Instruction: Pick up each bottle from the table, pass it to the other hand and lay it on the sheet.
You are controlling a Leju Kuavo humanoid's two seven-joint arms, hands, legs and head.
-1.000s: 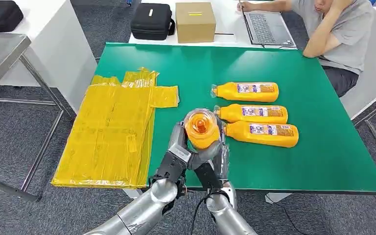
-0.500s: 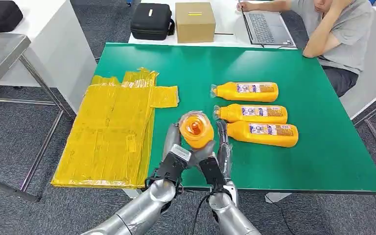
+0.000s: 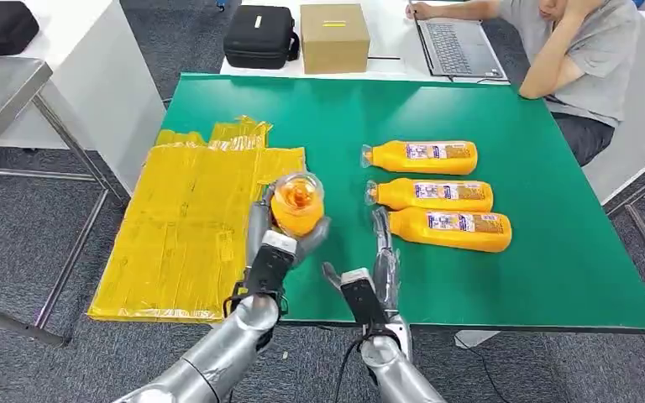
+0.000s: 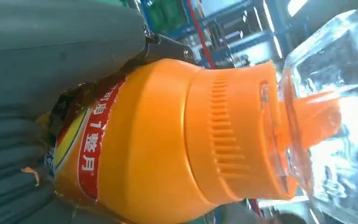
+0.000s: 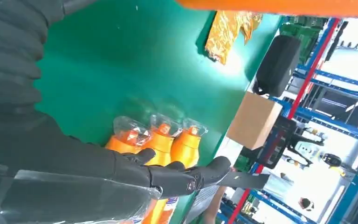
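Here the left hand [image 3: 279, 248] grips an orange plastic bottle with a clear cap [image 3: 296, 204] — raised over the crinkled yellow sheet's [image 3: 186, 227] right edge on the green counter [image 3: 554, 260] — while the right hand [image 3: 375, 273] is empty, fingers spread.

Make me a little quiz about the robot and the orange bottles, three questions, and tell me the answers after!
1. True or false: the left hand holds a bottle with its clear cap pointing up.
2. How many bottles lie on the green table?
3. Where is the right hand? A: holding a bottle. B: open with its fingers apart, near the table's front edge. C: resting on the yellow sheet.

Key:
1. True.
2. Three: far, middle and near.
3. B.
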